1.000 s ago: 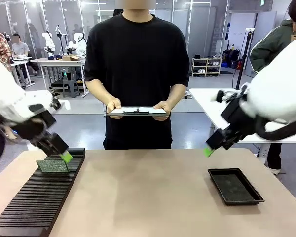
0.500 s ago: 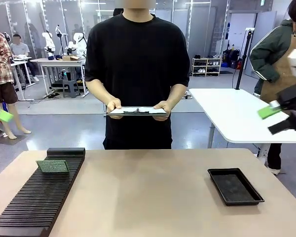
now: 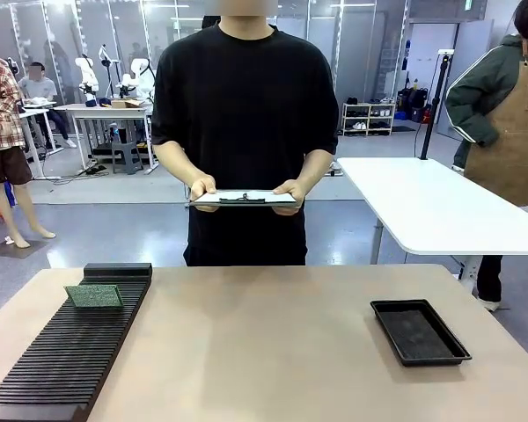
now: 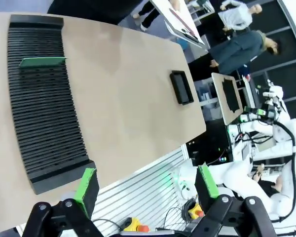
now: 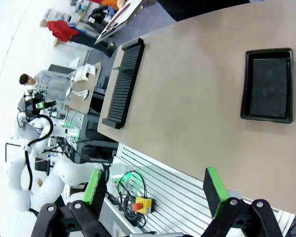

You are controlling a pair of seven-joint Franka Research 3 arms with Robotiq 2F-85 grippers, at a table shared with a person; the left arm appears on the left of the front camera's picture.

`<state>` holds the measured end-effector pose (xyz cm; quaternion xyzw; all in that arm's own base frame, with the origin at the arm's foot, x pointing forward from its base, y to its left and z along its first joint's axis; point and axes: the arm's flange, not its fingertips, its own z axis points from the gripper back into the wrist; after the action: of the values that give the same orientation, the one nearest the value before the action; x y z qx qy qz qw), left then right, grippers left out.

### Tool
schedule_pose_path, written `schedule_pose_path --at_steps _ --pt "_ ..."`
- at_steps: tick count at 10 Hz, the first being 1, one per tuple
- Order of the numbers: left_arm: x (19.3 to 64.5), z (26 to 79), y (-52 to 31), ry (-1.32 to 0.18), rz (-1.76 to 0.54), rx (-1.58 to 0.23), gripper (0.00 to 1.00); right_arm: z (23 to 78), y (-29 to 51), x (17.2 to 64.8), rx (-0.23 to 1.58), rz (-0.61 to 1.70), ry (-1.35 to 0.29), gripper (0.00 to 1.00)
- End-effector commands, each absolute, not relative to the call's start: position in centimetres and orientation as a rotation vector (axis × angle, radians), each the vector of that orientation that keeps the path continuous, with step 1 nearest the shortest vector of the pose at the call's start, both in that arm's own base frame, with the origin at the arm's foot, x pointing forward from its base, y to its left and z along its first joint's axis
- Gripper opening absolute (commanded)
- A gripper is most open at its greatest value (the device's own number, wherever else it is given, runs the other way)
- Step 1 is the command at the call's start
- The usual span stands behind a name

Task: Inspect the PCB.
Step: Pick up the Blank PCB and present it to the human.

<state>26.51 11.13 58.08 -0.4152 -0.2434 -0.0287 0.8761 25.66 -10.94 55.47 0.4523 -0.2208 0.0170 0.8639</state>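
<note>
The front camera sits low at the near edge of the table, facing the person at 12 o'clock, with the rack at 8 and the tray at 4. Both wrist cameras look down from high and far off, rolled sideways, past the left gripper and right gripper. All three views share the table, rack and tray.

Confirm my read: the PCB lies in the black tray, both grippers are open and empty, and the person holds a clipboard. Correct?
Not quite. The PCB sits on the ribbed black rack at the robot's left, not in the black tray; the front view shows it. The left gripper and right gripper are open and empty, and the person holds the clipboard.
</note>
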Motion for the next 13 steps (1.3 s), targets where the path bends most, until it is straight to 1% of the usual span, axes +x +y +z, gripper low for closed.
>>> schedule_pose_path --at_steps 1,2,7,8,9,10,11,13 --pt "26.4 57.1 10.4 -0.57 -0.11 -0.795 1.0 54.8 -9.8 25.8 0.969 0.069 -0.492 1.0" --pt "26.5 58.1 11.1 -0.508 -0.06 -0.866 1.0 55.5 -10.9 25.7 0.948 0.036 -0.463 1.0" --pt "26.2 57.5 11.2 -0.517 -0.063 -0.847 1.0 55.5 -10.9 25.7 0.948 0.036 -0.463 1.0" --pt "26.1 61.6 8.0 -0.542 -0.142 -0.614 1.0 55.5 -10.9 25.7 0.948 0.036 -0.463 1.0" --pt "27.0 63.7 5.9 -0.524 -0.228 -0.465 1.0 55.5 -10.9 25.7 0.948 0.036 -0.463 1.0" --pt "28.5 64.8 4.3 -0.506 -0.278 -0.353 1.0 55.5 -10.9 25.7 0.948 0.036 -0.463 1.0" --pt "30.2 65.4 2.2 -0.461 -0.388 -0.248 1.0 55.5 -10.9 25.7 0.948 0.036 -0.463 1.0" --pt "33.7 64.6 -1.6 -0.37 -0.592 0.033 1.0 55.5 -10.9 25.7 0.948 0.036 -0.463 1.0"
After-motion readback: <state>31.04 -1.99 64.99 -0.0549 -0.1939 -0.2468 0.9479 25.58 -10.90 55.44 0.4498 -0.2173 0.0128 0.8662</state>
